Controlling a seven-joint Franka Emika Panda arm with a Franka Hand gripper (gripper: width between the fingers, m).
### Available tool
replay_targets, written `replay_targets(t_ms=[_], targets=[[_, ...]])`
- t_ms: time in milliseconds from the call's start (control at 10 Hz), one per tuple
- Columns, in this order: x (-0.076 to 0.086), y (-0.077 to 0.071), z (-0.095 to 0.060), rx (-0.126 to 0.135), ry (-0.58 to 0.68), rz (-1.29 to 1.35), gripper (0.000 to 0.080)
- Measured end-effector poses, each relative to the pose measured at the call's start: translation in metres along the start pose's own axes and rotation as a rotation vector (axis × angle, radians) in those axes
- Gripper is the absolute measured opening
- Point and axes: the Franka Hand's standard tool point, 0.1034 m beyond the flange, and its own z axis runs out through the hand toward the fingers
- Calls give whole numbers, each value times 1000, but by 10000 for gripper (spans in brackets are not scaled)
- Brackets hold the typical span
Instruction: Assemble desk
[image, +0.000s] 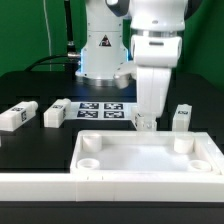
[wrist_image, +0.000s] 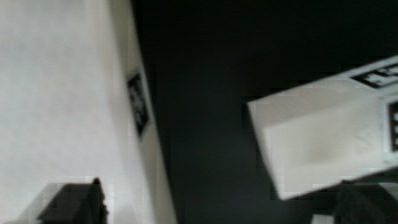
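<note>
The white desk top (image: 150, 160), a rimmed tray with round corner sockets, lies at the front of the table. My gripper (image: 146, 118) hangs low just behind its far rim, over a small white leg (image: 146, 124). In the wrist view the gripper (wrist_image: 217, 205) is open, with dark fingers (wrist_image: 71, 205) wide apart. The desk top's tagged side (wrist_image: 71, 100) lies by one finger and the tagged leg (wrist_image: 329, 135) by the other. Nothing is gripped. Another leg (image: 182, 115) lies at the exterior view's right, and two legs (image: 18, 116) (image: 55, 113) lie at its left.
The marker board (image: 100, 108) lies flat in front of the robot base (image: 103, 55). A long white rail wall (image: 110, 187) runs along the table's front edge. Cables hang behind the base at the exterior view's left.
</note>
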Motion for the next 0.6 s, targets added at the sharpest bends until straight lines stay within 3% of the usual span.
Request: replay_targets(t_ms=[100,200,600], targets=[[4,-16,-6,13,-18,94,648],[9,-23,-8,13,-22,116,648],[9,-23,-7,17,-20,201,648]])
